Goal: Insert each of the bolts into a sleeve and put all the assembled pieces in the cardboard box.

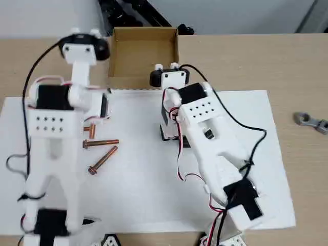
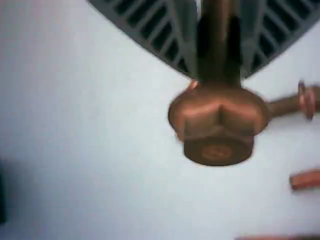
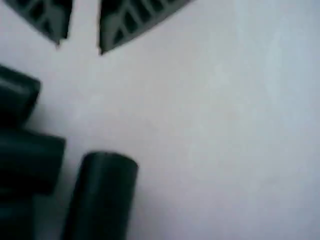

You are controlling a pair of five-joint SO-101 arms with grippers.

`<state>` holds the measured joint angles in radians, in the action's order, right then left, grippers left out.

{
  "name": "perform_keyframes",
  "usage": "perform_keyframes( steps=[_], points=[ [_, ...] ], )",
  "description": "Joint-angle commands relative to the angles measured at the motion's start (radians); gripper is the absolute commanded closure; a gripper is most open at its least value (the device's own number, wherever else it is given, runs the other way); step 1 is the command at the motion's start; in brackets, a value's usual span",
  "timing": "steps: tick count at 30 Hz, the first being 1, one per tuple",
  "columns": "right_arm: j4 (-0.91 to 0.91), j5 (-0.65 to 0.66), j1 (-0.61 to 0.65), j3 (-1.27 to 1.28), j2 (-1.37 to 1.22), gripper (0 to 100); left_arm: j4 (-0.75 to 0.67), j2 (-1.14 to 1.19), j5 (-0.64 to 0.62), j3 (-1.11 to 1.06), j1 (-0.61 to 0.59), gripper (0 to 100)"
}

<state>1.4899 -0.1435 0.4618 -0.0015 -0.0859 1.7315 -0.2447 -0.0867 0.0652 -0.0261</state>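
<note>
Between the left fingers: a bolt, clamped

Left wrist view: the left gripper (image 2: 218,60) clenches a coppery bolt (image 2: 217,125) by its shank, hex flange head nearest the lens. Other bolts (image 2: 287,104) lie on the white sheet (image 2: 75,125). High view adds the box (image 1: 143,56) at the sheet's far edge. The right gripper (image 3: 80,45) is slightly parted, holding nothing, near smooth black sleeves (image 3: 102,195).

The bolts (image 1: 101,143) are coppery metal, faintly shiny; sleeves (image 3: 102,195) matt black; cardboard box (image 1: 143,56) matt brown; sheet (image 1: 143,195) smooth paper.
</note>
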Motion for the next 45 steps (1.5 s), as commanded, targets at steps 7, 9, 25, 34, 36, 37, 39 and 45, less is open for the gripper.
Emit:
perform_keyframes(
  steps=[7, 9, 25, 34, 36, 37, 39, 45],
  points=[
    [-0.105, -0.055, 0.074, -0.043, -0.042, 93.6, -0.035, -0.224, 0.046, -0.189, -0.044, 99],
    [-0.11, -0.063, 0.079, -0.043, -0.05, 90.2, -0.035, -0.232, 0.046, -0.199, -0.044, 99],
    [-0.223, -0.118, 0.076, -0.043, -0.143, 85.7, -0.029, -0.23, 0.046, -0.2, -0.044, 99],
    [-0.298, -0.121, 0.073, -0.043, -0.229, 85.7, -0.029, -0.23, 0.046, -0.2, -0.044, 99],
    [-0.321, -0.123, 0.073, -0.043, -0.243, 85.7, -0.029, -0.23, 0.046, -0.2, -0.046, 99],
    [-0.325, -0.135, 0.073, -0.043, -0.249, 85.7, -0.029, -0.23, 0.046, -0.2, -0.046, 99],
    [-0.323, -0.158, 0.071, -0.043, -0.262, 85.7, -0.029, -0.23, 0.046, -0.2, -0.046, 99],
    [-0.325, -0.158, 0.062, -0.043, -0.309, 85.8, -0.029, -0.23, 0.046, -0.2, -0.046, 99]
  ],
)
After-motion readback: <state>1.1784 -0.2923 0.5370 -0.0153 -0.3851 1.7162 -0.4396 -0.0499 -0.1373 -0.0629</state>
